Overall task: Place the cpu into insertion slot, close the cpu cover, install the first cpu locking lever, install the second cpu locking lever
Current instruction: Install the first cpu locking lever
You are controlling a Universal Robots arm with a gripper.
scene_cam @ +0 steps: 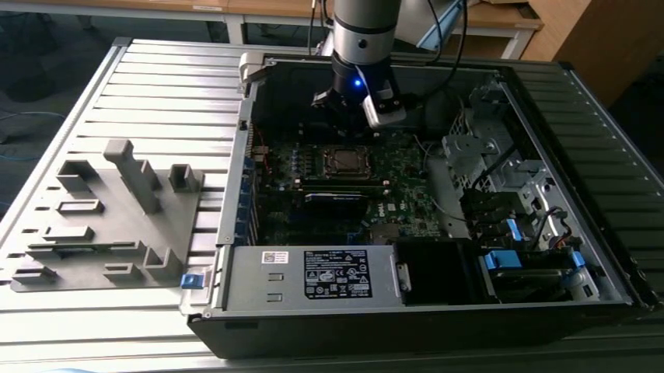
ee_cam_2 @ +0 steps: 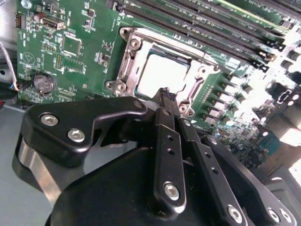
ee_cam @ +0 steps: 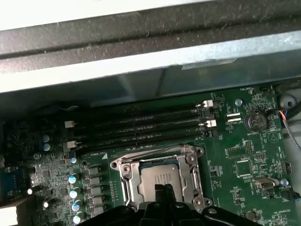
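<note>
I see daylight glare whitening the cpu (ee_cam_2: pixel 162 75) in the second wrist view; the case interior (scene_cam: pixel 311 93) sits dim, the first wrist view's upper band overexposed.

Open computer case (scene_cam: pixel 436 311) lies on the counter (scene_cam: pixel 155 85). Motherboard (scene_cam: pixel 405 167) sits flat inside the case. Cpu (scene_cam: pixel 341 160) sits in the socket, cpu cover (ee_cam_2: pixel 134 49) closed down around it. Memory slots (ee_cam: pixel 136 127) run beside the socket. Power supply box (scene_cam: pixel 311 276) sits at the case's near edge. Fixture tray (scene_cam: pixel 104 225) lies on the counter, at the exterior view's left of the case. End effector (scene_cam: pixel 353 120) hangs just above the socket.
</note>
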